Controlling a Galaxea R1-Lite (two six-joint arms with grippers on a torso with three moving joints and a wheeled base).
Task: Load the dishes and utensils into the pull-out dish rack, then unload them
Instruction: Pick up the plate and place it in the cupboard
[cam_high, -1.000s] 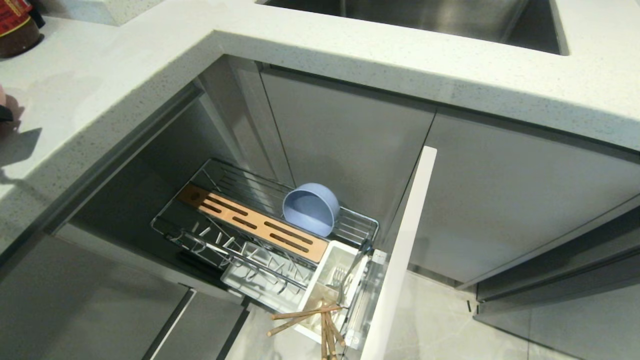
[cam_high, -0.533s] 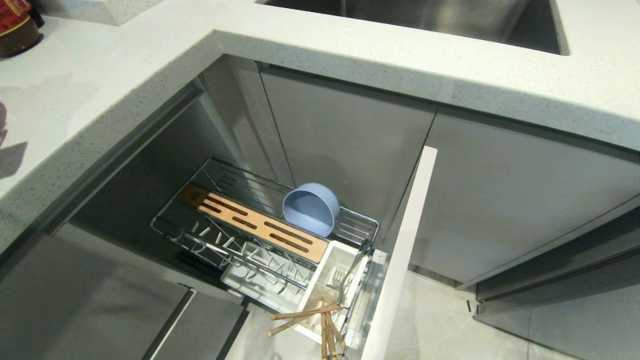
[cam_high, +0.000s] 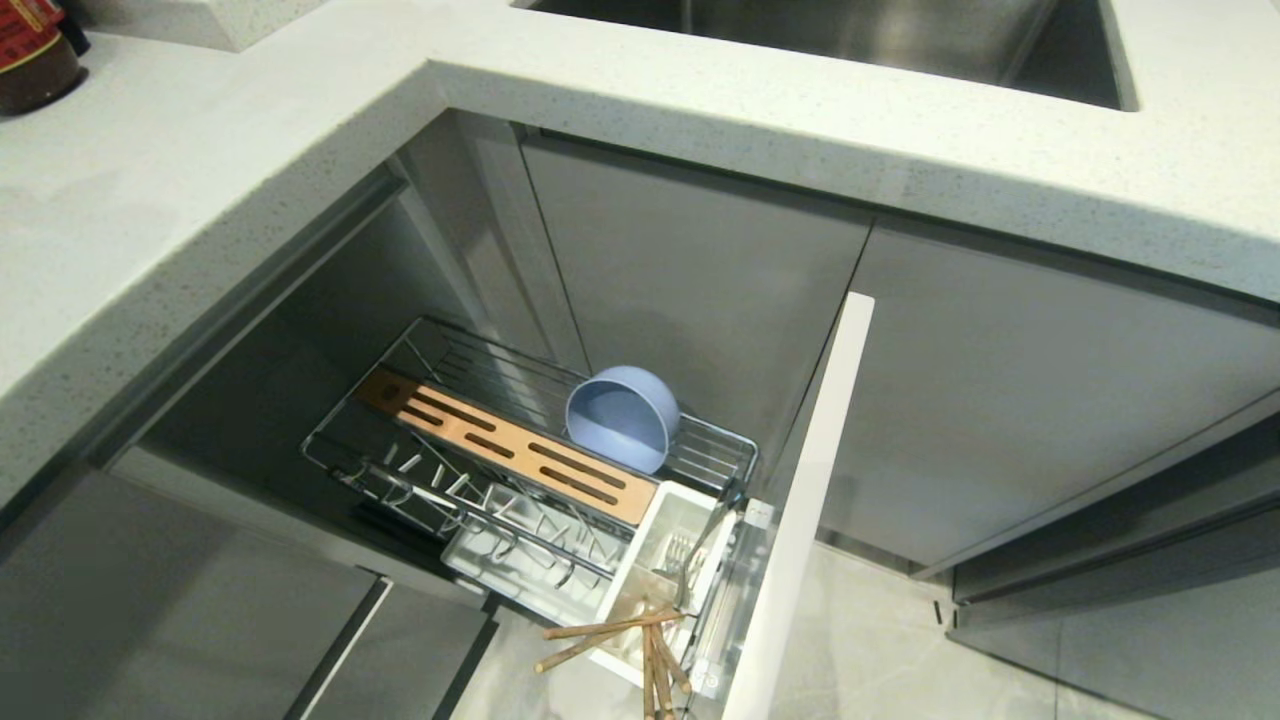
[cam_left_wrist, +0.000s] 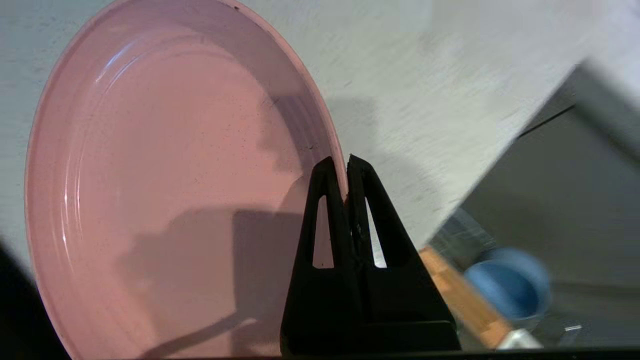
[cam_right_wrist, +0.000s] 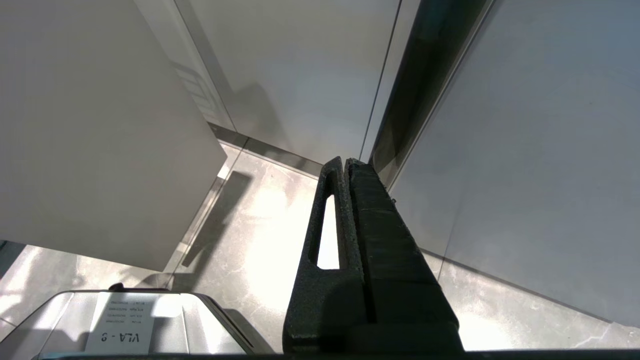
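Chrome pull-out dish rack (cam_high: 520, 470) lies open well below the left gripper (cam_left_wrist: 347, 161), pale-blue bowl (cam_high: 622, 418) already inside. Clamped on the pink plate (cam_left_wrist: 165, 185) by its thin rim, that gripper risks the plate pivoting or slipping out. The right gripper (cam_right_wrist: 345, 162) hangs closed, empty.

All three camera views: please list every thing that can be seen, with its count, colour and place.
Wide shallow pink plastic plate: one, pink, over the worktop, rim pinched by the left gripper.
Small round pale-blue plastic bowl: one, pale blue, on its side in the rack.
Light-brown wooden chopsticks: several, in the cutlery cup.
Silver metal fork: one, in the same cup.
White plastic cutlery cup: one, at the rack's door end.
Chrome wire pull-out dish rack: one, pulled out below the worktop.
Speckled white worktop: one, above the rack.
Left gripper: black, shut on the plate.
Right gripper: black, shut, over the floor.
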